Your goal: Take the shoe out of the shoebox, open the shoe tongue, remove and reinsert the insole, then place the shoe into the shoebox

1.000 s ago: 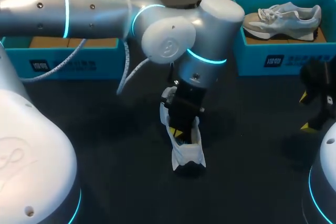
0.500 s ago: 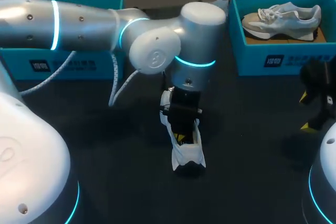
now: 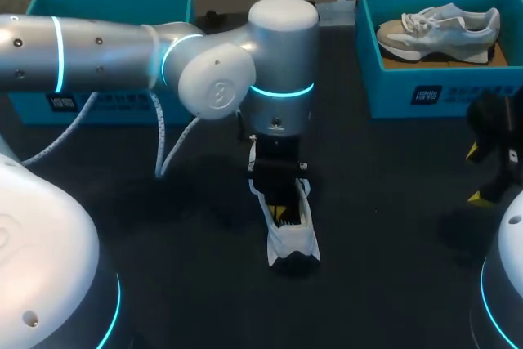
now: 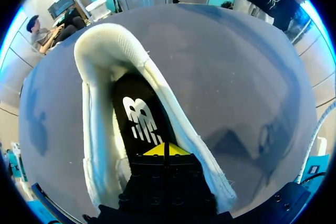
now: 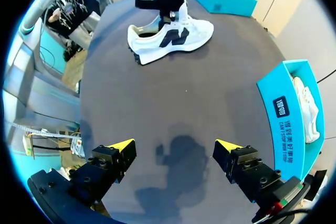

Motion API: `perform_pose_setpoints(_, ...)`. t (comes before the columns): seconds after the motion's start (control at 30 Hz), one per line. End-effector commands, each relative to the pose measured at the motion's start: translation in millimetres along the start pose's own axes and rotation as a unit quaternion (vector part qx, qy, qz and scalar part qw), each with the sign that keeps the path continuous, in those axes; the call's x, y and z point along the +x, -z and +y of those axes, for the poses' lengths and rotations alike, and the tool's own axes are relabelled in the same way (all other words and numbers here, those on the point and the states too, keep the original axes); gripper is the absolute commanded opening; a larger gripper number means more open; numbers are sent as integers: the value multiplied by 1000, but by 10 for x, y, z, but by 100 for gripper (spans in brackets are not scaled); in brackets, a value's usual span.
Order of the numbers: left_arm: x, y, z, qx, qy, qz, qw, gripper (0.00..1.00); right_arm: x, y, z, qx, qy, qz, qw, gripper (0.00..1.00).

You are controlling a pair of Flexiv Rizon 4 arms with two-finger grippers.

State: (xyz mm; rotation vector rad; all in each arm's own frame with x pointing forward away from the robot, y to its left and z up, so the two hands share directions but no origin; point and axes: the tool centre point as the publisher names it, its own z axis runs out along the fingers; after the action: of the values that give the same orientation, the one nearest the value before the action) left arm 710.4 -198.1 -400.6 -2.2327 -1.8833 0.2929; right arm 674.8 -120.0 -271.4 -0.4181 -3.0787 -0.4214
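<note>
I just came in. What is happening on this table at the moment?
The left gripper is down inside a white shoe standing on the table, its fingers together over the black insole. Whether they pinch it cannot be seen. The right gripper hangs open over bare table, holding nothing. A second shoe lies in the blue shoebox nearby.

The left arm [image 3: 106, 59] is silver, with glowing cyan rings [image 3: 282, 90] and a white cable [image 3: 159, 140]; the right pincer [image 5: 174, 145] is black, yellow-tipped.
</note>
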Motion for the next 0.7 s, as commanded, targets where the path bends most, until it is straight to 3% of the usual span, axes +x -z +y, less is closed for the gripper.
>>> perform_pose_setpoints(0.03, -2, 109, -84, 0, -9, 11, 1000, 0, 17, 0, -3, 1, 0, -1, 1000, 100)
perform_pose_setpoints(0.3, -38, 22, -115, -15, -30, 40, 999, 0, 17, 0, -3, 1, 0, -1, 1000, 100)
perform_pose_setpoints(0.57, -8, -253, 43, -21, -5, 50, 999, 0, 17, 0, -3, 1, 0, -1, 1000, 100)
perform_pose_setpoints(0.7, -13, -276, 92, -36, 17, 39, 998, 0, 17, 0, -3, 1, 0, -1, 1000, 100)
